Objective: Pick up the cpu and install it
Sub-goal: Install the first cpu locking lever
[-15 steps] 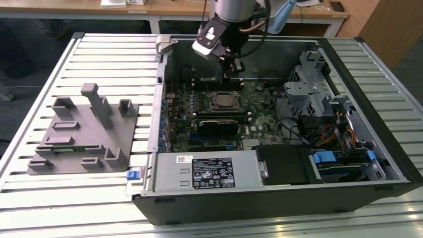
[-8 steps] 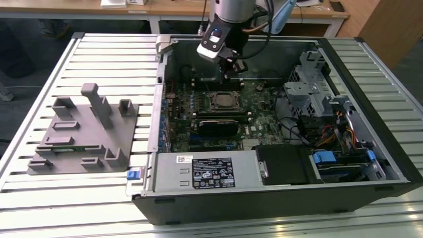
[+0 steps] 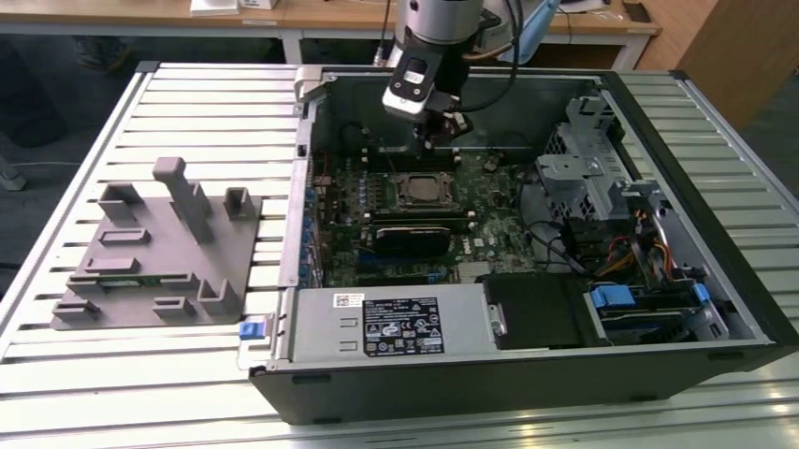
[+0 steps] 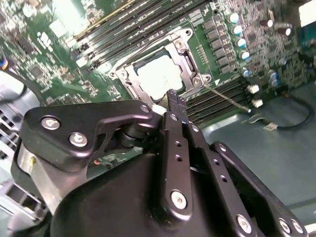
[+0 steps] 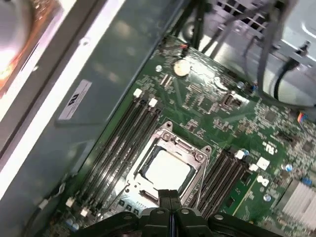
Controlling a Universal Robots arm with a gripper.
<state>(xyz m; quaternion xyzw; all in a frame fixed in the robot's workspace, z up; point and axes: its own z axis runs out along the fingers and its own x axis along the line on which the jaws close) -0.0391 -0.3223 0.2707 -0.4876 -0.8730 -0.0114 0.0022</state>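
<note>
The cpu (image 5: 164, 171) is a pale silvery square lying flat inside the metal-framed socket (image 5: 200, 157) on the green motherboard; it also shows in the second wrist view (image 4: 159, 76) and in the exterior view (image 3: 420, 190). My gripper (image 5: 169, 194) hangs above the board just beside the socket, fingers pressed together with nothing between them. In the second wrist view the gripper (image 4: 175, 97) has its tips close over the socket frame's edge. In the exterior view the gripper (image 3: 441, 131) sits above the board, a little beyond the socket.
The open computer case (image 3: 699, 140) lies on a slatted table. Memory slots (image 5: 116, 148) flank the socket. A black heatsink-like block (image 3: 422, 234), drive cage (image 3: 587, 159) and cables (image 3: 637, 253) crowd the case. A grey fixture (image 3: 163, 253) stands at the exterior view's left.
</note>
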